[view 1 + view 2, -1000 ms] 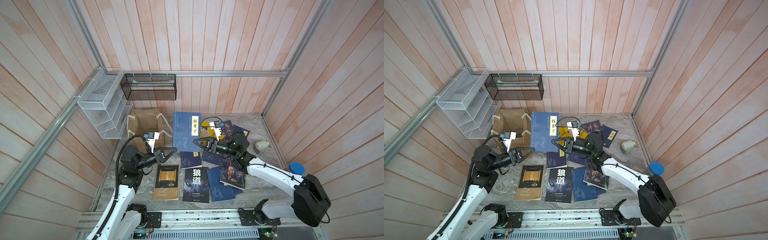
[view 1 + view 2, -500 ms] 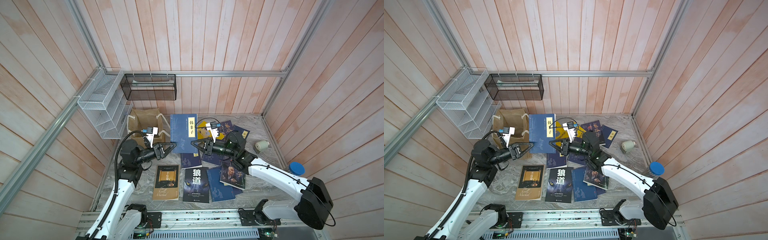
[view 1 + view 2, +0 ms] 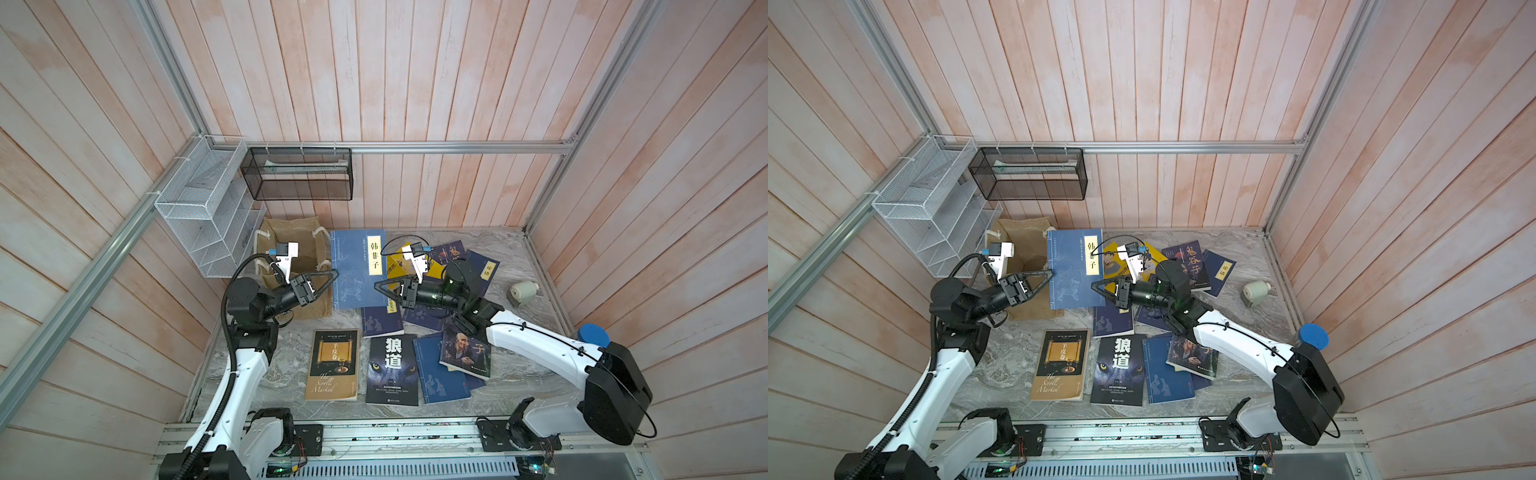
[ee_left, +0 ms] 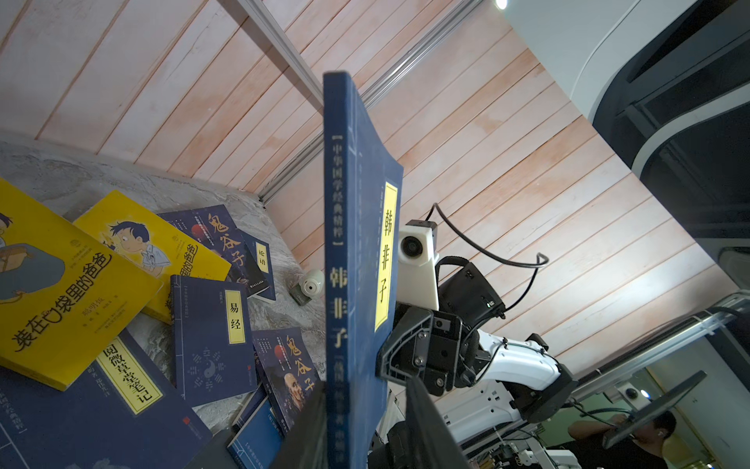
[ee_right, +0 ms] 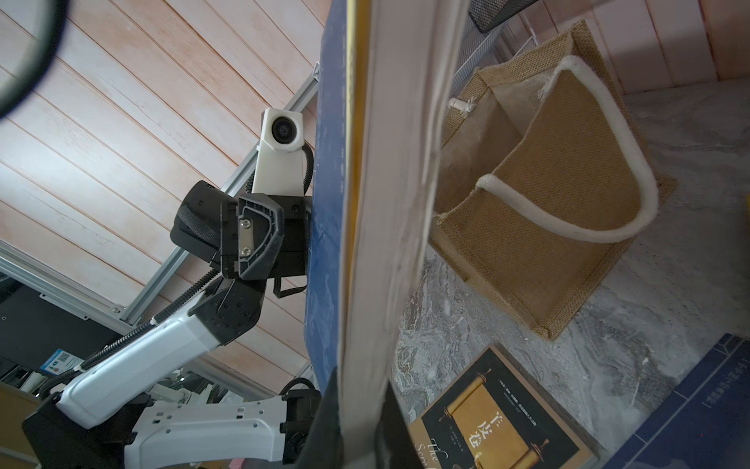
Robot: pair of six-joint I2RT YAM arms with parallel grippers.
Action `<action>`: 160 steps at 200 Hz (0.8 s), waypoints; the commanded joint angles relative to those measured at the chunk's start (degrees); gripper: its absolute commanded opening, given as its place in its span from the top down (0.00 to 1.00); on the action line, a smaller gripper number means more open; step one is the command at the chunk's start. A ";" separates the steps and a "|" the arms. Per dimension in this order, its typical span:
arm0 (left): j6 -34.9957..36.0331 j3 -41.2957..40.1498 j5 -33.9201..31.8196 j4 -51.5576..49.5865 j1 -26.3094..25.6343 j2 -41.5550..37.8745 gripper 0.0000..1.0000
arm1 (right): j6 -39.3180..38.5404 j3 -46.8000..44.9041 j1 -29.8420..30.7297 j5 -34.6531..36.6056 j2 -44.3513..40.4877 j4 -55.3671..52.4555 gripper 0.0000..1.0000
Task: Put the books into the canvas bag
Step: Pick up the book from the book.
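Paperback, thin navy [image 3: 357, 270] | right tool [image 3: 376, 286] clamps page-edge | left tool [image 3: 336, 272] straddles spine, grip unclear

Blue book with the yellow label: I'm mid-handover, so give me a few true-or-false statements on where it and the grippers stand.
1. The right gripper is clamped on the blue book. True.
2. The blue book is inside the canvas bag. False: it is held in the air outside the bag, beside it.
3. The left gripper straddles the book's spine. True.
4. The wolf-eye book is lifted too. False: it lies flat on the table.
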 commanded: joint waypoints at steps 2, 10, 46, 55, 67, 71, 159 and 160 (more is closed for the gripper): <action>4.45 0.48 1.77 -5.28 0.71 -1.77 0.65 | 0.05 2.36 0.65 -1.34 1.29 1.52 1.00; 5.96 0.95 1.48 -7.37 0.81 -2.07 0.66 | 0.03 2.71 0.71 -1.41 1.62 1.39 1.00; 7.95 3.06 1.74 -9.63 1.90 -2.38 0.89 | -1.37 5.84 0.95 -0.51 3.52 -2.41 1.00; 8.89 4.15 1.82 -10.72 2.20 -2.19 0.92 | -2.10 7.11 1.07 -0.03 4.22 -4.13 1.00; 11.83 6.20 1.65 -14.36 2.39 -1.84 0.96 | -2.69 8.63 1.14 0.08 5.18 -5.82 1.00; 13.20 7.08 1.50 -16.06 2.38 -1.75 0.97 | -2.76 8.96 1.16 0.20 5.46 -6.20 1.00; 42.74 38.79 -21.29 -54.64 3.14 7.70 1.00 | -6.37 20.80 0.80 13.07 11.85 -16.97 0.61; 42.91 39.20 -21.60 -54.83 3.16 7.86 1.00 | -6.36 20.99 0.77 13.19 11.99 -16.97 0.61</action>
